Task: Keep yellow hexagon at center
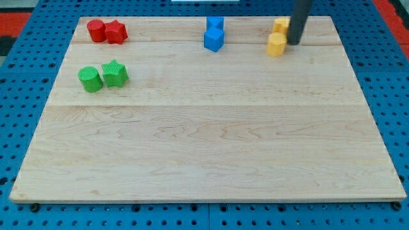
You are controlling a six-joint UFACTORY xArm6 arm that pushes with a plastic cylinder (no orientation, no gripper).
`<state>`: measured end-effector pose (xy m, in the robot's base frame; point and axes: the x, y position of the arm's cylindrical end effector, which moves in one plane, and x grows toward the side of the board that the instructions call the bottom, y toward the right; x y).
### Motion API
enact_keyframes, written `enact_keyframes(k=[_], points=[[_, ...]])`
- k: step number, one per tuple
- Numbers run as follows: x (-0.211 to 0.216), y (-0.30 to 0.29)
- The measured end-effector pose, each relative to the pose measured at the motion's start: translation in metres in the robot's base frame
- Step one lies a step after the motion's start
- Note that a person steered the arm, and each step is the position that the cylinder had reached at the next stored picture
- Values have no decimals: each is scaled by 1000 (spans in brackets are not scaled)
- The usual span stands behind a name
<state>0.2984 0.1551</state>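
A pale wooden board (211,147) lies on a blue pegboard (25,96) dotted with holes, and a strip of red shows at the view's top corners. The near half of the board, toward the view's bottom, carries only wood grain, and so does the middle.

Farther up on the view's left sit two green blocks side by side and touching: a green cylinder (90,79) and, just to its right, a green star-like block (115,73). Beyond them, near the top left edge, a red cylinder (96,30) touches a red star-like block (115,31).

At the top middle stand two blue blocks, a blue cube (213,39) in front and another blue block (215,25) right behind it, touching.

Toward the top right is the yellow hexagon (277,44), well away from the board's centre. A second yellow block (281,25) sits just behind it; its shape is partly hidden. The dark rod (300,16) comes down from the top edge, and my tip (294,42) is moving just beside the yellow hexagon on its right, touching or nearly so. The rod has no fingers to open or close.
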Motion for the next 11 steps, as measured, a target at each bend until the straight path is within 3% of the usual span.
enact_keyframes(k=[1,2,3,4,5,6,7,8,9,10,11], points=[[60,-87],[41,-31],[2,-10],[-8,-55],[61,-77],[97,-105],[70,-64],[30,-93],[103,-137],[135,-169],[60,-146]])
